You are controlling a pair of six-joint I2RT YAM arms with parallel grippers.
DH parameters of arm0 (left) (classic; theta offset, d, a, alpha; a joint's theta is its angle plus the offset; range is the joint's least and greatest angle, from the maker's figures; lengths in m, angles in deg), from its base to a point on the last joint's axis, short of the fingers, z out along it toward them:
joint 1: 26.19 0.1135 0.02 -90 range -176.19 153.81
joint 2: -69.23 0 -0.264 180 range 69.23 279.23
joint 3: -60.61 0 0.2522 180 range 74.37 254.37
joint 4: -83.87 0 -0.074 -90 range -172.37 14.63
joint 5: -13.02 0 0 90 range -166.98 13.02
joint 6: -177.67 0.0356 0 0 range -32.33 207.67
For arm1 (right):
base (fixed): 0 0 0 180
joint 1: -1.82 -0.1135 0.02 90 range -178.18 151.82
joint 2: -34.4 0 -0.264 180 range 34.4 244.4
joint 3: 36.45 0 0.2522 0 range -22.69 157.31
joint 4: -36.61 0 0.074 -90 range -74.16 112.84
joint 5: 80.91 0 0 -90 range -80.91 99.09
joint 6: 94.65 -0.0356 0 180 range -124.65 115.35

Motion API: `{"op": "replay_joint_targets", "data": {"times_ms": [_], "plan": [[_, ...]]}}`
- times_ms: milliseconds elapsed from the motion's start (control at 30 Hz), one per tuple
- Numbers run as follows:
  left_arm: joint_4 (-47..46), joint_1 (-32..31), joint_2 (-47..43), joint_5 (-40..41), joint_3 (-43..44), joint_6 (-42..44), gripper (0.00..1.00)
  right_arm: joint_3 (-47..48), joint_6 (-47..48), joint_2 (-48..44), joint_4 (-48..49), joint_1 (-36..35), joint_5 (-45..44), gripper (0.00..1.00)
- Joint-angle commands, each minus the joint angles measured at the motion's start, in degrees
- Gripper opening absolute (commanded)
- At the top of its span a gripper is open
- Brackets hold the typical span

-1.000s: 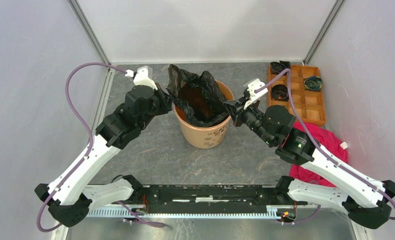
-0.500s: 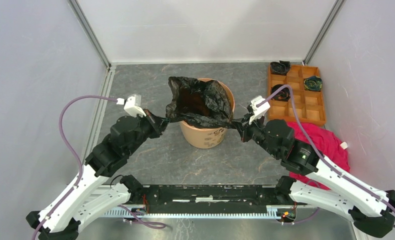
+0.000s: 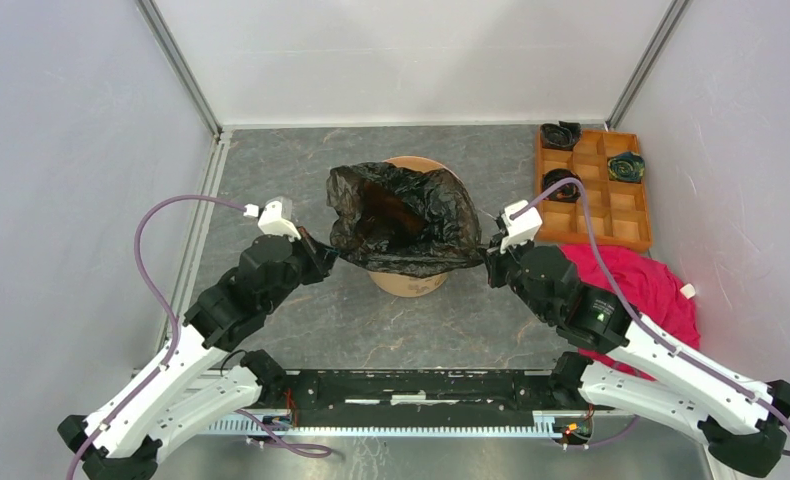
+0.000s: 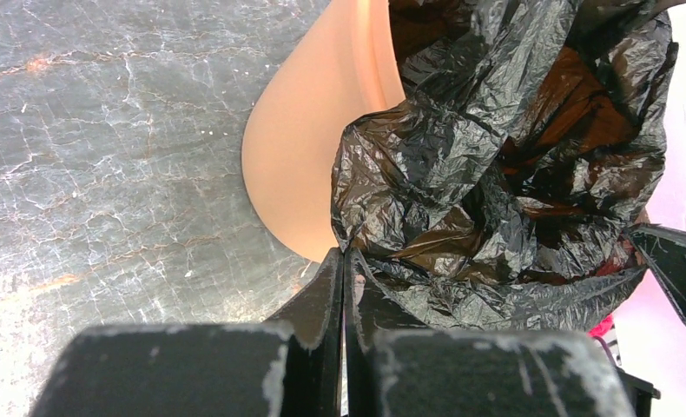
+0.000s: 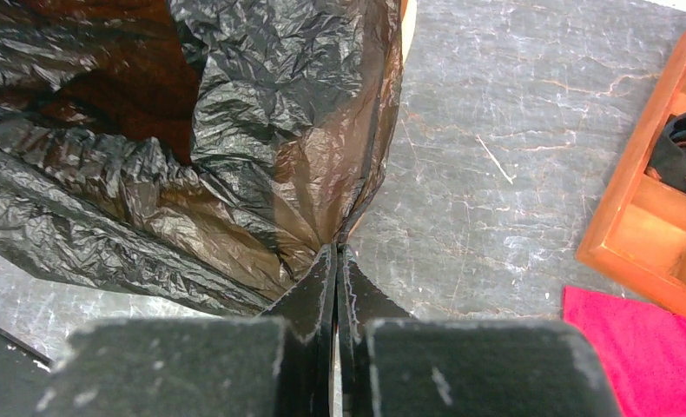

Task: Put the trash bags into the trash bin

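1. The left gripper [image 3: 321, 254] has been drawn back from the far-left rim of the trash bin [image 3: 416, 163] toward the near edge of the tabletop.
2. The right gripper [image 3: 488, 260] has likewise been withdrawn toward the near edge.
3. The trash bag [image 3: 411, 215], earlier bunched inside the bin, has been stretched wide between both grippers.
4. The bin's near rim and upper near wall have been covered by film.
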Motion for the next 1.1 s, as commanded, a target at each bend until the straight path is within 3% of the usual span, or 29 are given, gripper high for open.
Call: {"op": "replay_joint_targets", "data": {"times_ms": [0, 233, 400, 533, 733, 800, 867, 1067], "plan": [[-0.1, 0.0, -0.7, 2.7, -0.6, 1.7, 0.02, -1.9, 0.2, -0.7, 2.6, -0.1, -1.4, 0.01], [0.6, 0.0, -2.7, 3.1, -3.5, 0.4, 0.02, -8.0, 3.7, -2.6, 8.7, -0.1, -1.8, 0.03], [-6.7, 0.0, 1.9, 2.1, -6.8, -0.6, 0.02, -12.6, 9.7, -0.1, 18.3, 1.0, -1.8, 0.04], [-4.0, 0.0, 5.2, 6.2, -3.1, 0.1, 0.02, -12.5, 9.8, 0.3, 20.9, 6.2, 4.8, 0.13], [5.0, 0.0, 3.5, 5.0, 3.1, 3.2, 0.53, -4.3, 11.0, -1.2, 8.4, 8.9, 16.5, 0.46], [7.9, 0.0, 1.7, 4.6, 5.2, 4.5, 0.67, -1.8, 11.8, -2.2, 4.5, 9.1, 17.9, 0.63], [9.3, 0.1, 0.9, 2.5, 7.7, 6.4, 0.8, 1.4, 12.9, -1.9, 2.5, 10.4, 21.3, 0.7], [6.6, 7.2, 6.9, -8.7, 15.3, 11.1, 0.97, 13.4, 13.8, 8.2, 1.6, 23.7, 40.1, 0.88]]}}
